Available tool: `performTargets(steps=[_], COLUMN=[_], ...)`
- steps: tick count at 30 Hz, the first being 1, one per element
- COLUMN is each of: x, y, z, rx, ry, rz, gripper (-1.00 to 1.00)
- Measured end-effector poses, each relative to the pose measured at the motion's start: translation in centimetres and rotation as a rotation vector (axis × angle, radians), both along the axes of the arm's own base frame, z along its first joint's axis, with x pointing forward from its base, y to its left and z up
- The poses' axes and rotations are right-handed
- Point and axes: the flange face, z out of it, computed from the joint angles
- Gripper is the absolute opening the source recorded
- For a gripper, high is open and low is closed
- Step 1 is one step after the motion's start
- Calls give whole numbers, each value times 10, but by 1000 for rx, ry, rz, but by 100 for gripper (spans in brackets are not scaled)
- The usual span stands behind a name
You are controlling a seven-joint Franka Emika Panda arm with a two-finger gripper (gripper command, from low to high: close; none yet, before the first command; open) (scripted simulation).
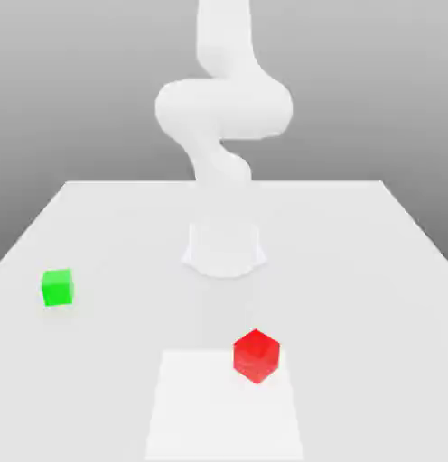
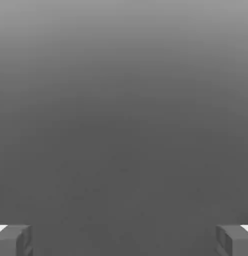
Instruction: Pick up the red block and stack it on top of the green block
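The red block (image 1: 256, 355) sits on the white table (image 1: 354, 262) toward the front, slightly to the exterior view's right of centre. Far off at the exterior view's left rests the green block (image 1: 57, 287), well apart from the red one. In the hand view my gripper (image 2: 124, 242) is open: two grey fingertips (image 2: 13, 241) stand wide apart with nothing between them, and plain grey background lies beyond them. Neither block appears in the hand view.
The white arm (image 1: 223, 108) rises from its round base (image 1: 224, 248) at the table's middle and runs off the exterior view's top. A paler rectangular patch (image 1: 219, 411) lies at the front edge, partly under the red block.
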Motion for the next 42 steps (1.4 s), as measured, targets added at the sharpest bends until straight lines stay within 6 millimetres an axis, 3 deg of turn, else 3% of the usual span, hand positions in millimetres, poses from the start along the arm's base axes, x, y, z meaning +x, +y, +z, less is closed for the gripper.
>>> performTargets(steps=[4,9,13,17,20,24,25,32,39,42], x=[37,48,29,-16,-29,-32,-33,-33,-32,-28], y=[11,26,37,45,48,46,46,46,46,1], z=[-99,-224,-325,-428,-473,-510,-515,-515,-461,-446], rx=[-71,-150,-209,-264,-279,-280,-279,-279,-278,-223], ry=[147,324,473,635,676,683,683,684,684,696], rz=[128,301,459,641,696,696,696,696,696,532], gripper=[0,0,0,0,0,0,-100,-100,-100,-100])
